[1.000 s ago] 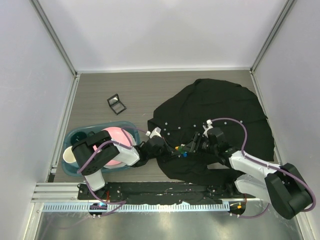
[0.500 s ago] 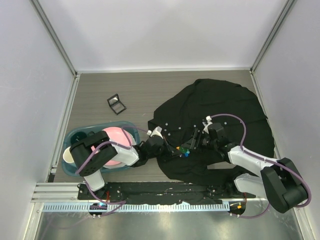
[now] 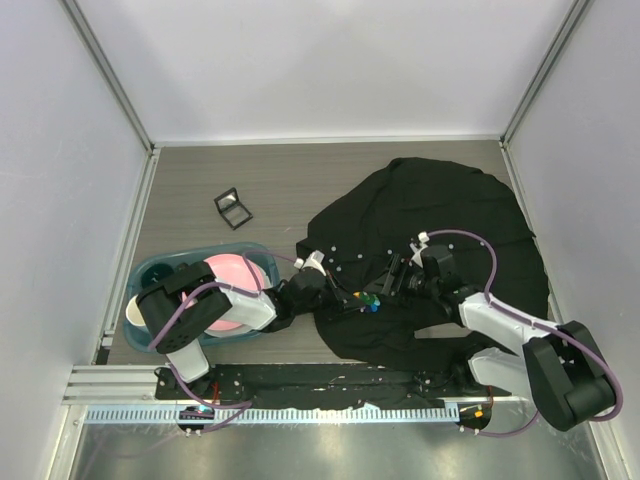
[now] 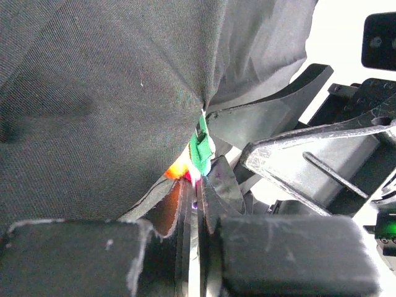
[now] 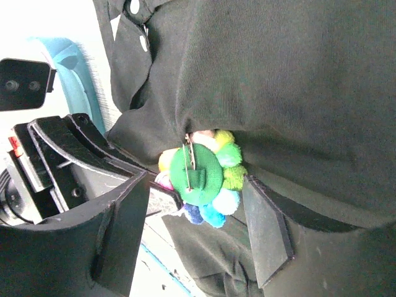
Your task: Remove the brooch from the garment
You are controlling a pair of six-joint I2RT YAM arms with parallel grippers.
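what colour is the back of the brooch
Green: the brooch shows its green backing best in the right wrist view.

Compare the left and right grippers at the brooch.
The left gripper's jaws are shut, the right gripper's open. The left gripper pinches the brooch's edge; the right gripper only straddles the brooch. Both meet at the brooch, which is pinned to the shirt.

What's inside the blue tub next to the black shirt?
The blue tub holds a pink dish and a white cup at its left end. The left arm stretches over the tub, so whatever lies under the arm is hidden.
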